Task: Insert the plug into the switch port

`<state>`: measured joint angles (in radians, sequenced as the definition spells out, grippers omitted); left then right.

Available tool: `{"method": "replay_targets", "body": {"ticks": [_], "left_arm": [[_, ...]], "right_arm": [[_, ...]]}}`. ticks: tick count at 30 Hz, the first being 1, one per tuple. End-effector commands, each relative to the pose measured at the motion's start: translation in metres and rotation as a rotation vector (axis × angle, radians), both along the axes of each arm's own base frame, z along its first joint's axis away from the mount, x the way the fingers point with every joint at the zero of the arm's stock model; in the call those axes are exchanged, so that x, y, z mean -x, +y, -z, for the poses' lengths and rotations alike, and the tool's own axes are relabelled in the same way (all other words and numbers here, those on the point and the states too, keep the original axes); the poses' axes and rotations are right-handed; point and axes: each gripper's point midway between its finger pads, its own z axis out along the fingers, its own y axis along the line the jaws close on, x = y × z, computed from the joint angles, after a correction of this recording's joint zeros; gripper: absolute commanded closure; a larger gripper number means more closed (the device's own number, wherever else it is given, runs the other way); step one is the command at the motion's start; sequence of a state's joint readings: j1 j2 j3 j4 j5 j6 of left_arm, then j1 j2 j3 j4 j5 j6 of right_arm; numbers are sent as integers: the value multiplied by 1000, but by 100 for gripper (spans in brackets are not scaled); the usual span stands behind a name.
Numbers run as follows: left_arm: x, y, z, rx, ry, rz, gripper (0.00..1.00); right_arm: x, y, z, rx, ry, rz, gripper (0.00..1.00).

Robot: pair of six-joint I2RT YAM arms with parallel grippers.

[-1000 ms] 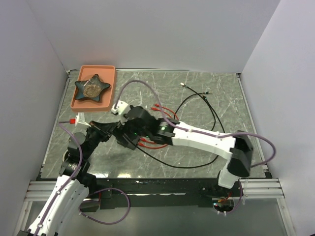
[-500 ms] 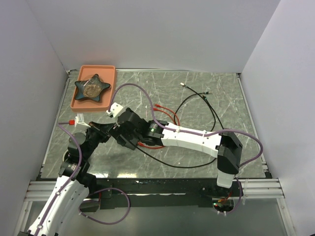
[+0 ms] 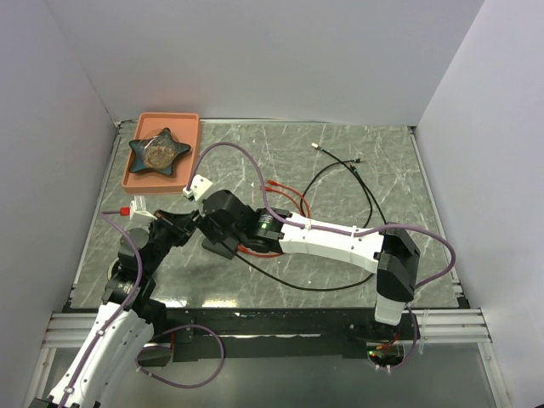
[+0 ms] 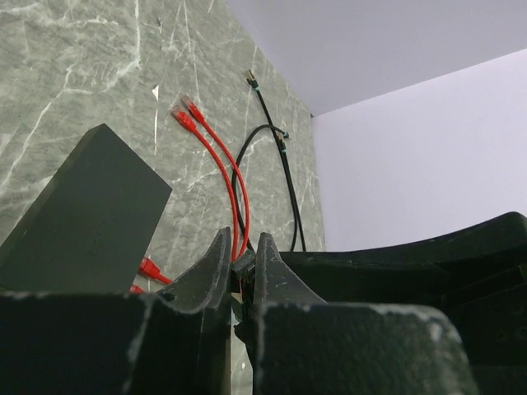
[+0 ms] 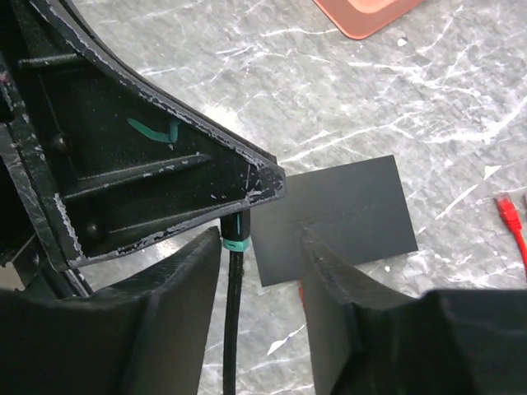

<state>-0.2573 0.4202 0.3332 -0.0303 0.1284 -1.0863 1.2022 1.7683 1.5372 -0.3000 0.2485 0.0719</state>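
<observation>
From above: low on the left of the table (image 3: 365, 178), left claw (image 3: 180, 224) and right claw (image 3: 206, 234) tip to tip, with the switch (image 3: 223, 250) showing as a dark flat box just under the right one. From the left wrist: pinched nearly shut on the plug (image 4: 244, 270), hard to see between the tips, with the switch flat on the table just ahead and off to the left. From the right wrist: about half wide, one finger on each side of the black cable (image 5: 233, 329) hanging under the plug, not squeezing it. Just past the plug, the switch, long side running left to right, its left short end right beside the plug. Cannot tell which end has the holes, so probably best to find that first.
</observation>
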Motion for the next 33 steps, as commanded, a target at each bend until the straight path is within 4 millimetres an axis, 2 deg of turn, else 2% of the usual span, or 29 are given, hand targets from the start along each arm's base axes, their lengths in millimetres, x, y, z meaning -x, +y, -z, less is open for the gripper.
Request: {"method": "replay_targets", "body": {"ticks": [1, 2, 5, 7, 9, 11, 17, 27, 28, 29, 33], "left_arm": [[0, -2, -29, 31, -75, 9, 99], [0, -1, -28, 31, -74, 8, 99], [0, -1, -28, 30, -74, 8, 99], [0, -2, -28, 28, -73, 11, 99], [0, -3, -29, 31, -77, 15, 99], [0, -3, -28, 32, -73, 17, 99], [0, -1, -27, 20, -73, 9, 95], [-1, -2, -27, 20, -73, 13, 96], [-1, -2, -26, 21, -68, 15, 96], [-1, -2, -26, 19, -70, 12, 96], [0, -1, -28, 20, -75, 7, 96]], "right_arm": [[0, 12, -28, -89, -20, 5, 57], [-1, 12, -30, -95, -19, 15, 68], [-2, 15, -29, -95, -18, 10, 73], [-2, 17, -26, -83, -15, 8, 74], [-1, 18, -25, -85, -11, 2, 85], [-2, 19, -25, -85, -11, 2, 100], [0, 16, -20, -67, -13, -10, 100], [8, 7, -23, -84, -5, -29, 100], [9, 6, -21, -82, -1, -34, 94], [11, 6, -21, -86, 0, -36, 82], [15, 4, -19, -97, 7, -55, 64]]}}
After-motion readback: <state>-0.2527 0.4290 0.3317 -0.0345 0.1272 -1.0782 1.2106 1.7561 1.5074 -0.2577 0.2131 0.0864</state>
